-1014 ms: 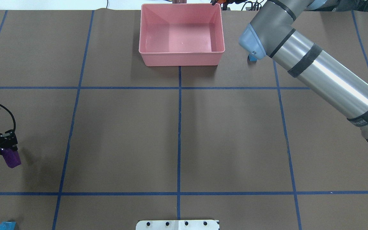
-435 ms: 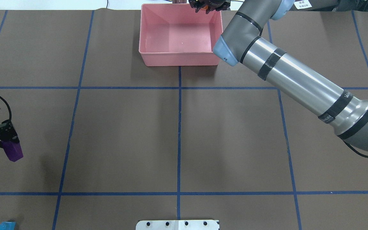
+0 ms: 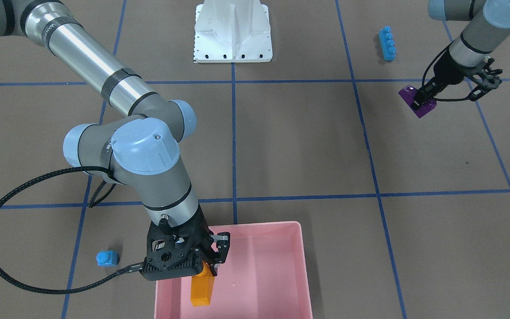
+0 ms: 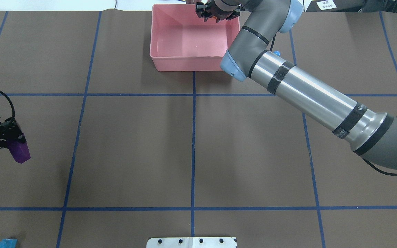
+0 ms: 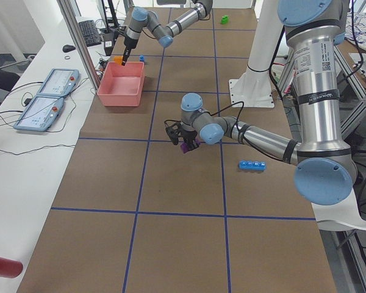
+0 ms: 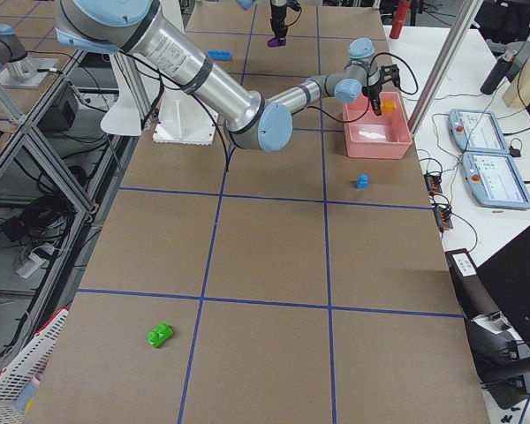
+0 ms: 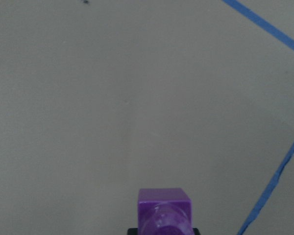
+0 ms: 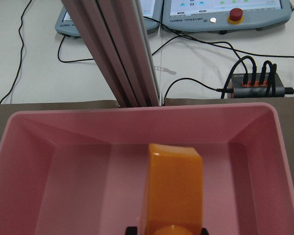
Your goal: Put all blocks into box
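I start at the box (image 3: 259, 266) and work outward. My right gripper (image 3: 204, 268) hangs over the box's interior, toward its wall on the robot's right. Its jaws are closed on the orange block (image 3: 202, 290), which points down into the box without resting on the floor as far as I can judge. The right wrist view shows bare pink floor all around that block, so nothing has been delivered yet. By my reckoning this first drop is only a release away.

Just beside the box, outside its wall on the robot's right, the small blue block (image 3: 106, 258) sits on the table (image 3: 308, 146), untouched.

Well away from the box, out toward the robot's left, my left gripper (image 3: 423, 95) is clamped on the purple block (image 3: 416, 101). The block is lifted off the table, with its shadow lying apart from it in the overhead view. I judge it needs a long carry across to the box.

Farther again from the box, back toward the robot's side of the table, lies the long blue block (image 3: 387, 43), free of either gripper.

Farthest from the box, at the table's end on the robot's right, the green block (image 6: 161, 335) lies alone.

My tally: none in, two in hand, three left to fetch.
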### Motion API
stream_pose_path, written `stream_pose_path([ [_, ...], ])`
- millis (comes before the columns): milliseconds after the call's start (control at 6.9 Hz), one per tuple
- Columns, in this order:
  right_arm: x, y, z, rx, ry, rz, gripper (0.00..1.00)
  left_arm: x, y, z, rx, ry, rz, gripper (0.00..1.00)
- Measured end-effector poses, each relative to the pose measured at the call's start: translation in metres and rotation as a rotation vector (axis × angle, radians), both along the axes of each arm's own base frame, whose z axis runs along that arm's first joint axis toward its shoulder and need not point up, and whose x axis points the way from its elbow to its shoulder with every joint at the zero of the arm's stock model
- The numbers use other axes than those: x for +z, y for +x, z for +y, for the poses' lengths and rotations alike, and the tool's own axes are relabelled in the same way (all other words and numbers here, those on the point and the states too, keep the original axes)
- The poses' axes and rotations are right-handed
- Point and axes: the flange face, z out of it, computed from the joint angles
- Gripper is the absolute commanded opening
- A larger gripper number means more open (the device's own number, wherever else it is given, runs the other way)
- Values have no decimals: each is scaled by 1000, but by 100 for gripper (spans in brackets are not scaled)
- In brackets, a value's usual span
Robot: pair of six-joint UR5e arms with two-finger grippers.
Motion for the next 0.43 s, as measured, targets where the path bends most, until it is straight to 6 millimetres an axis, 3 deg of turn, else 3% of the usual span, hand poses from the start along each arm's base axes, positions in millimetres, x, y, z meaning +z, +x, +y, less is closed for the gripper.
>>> stream_pose_path([
  [145,1,1,-1,2,0,1,99,-17,3,-9,-8,27,24,0],
  [435,-2,17,-9,4,-7,-12,99,-70,6,-37,-34,99,106,0],
])
